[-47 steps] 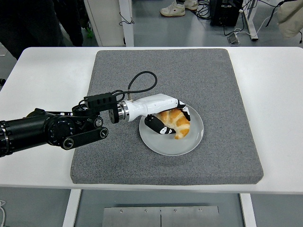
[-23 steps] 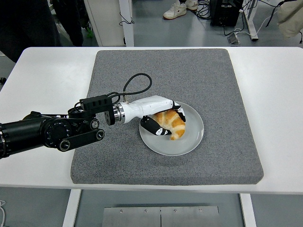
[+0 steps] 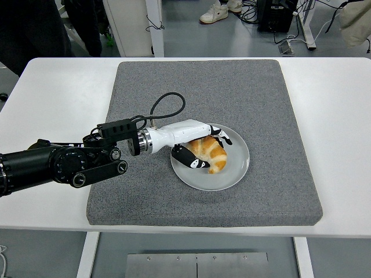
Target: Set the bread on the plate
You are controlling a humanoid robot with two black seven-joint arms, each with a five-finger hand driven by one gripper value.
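A golden croissant-shaped bread lies on the round grey plate in the middle of the grey mat. My left hand, white with black fingertips, reaches in from the left on a black arm and is starting to open around the bread. Its thumb is on the near side and its fingers are over the far side. The bread's underside touches the plate. The right arm does not show.
The mat covers most of the white table. A black cable loops up from my left wrist. Legs, shoes and cables show on the floor beyond the far edge.
My left hand has drawn slightly leftward with the bread, which has shifted a little toward the plate's left half and settled lower. The fingers have begun to open around it.
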